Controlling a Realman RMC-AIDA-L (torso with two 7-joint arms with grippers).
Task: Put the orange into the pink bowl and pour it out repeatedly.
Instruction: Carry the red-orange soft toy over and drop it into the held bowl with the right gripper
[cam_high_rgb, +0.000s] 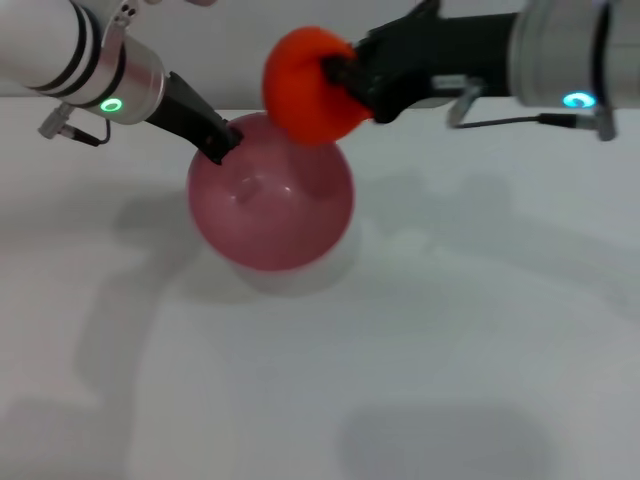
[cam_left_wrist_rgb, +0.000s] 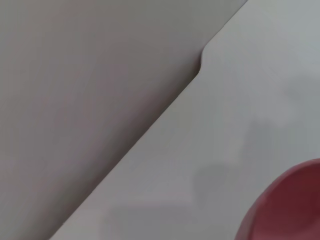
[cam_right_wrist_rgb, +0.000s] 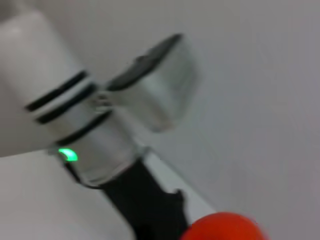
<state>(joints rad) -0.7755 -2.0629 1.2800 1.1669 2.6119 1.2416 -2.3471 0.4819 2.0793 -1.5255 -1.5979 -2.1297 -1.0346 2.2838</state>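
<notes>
A plain white tabletop (cam_high_rgb: 420, 350) fills most of the head view — smooth and matte, marked only by soft grey shadows. Its far edge meets a pale wall (cam_high_rgb: 240, 60) along a straight line. In the left wrist view the tabletop (cam_left_wrist_rgb: 235, 125) ends at an edge with a small notch, and beyond it lies a grey surface (cam_left_wrist_rgb: 75, 100) — floor or wall cannot be told.
</notes>
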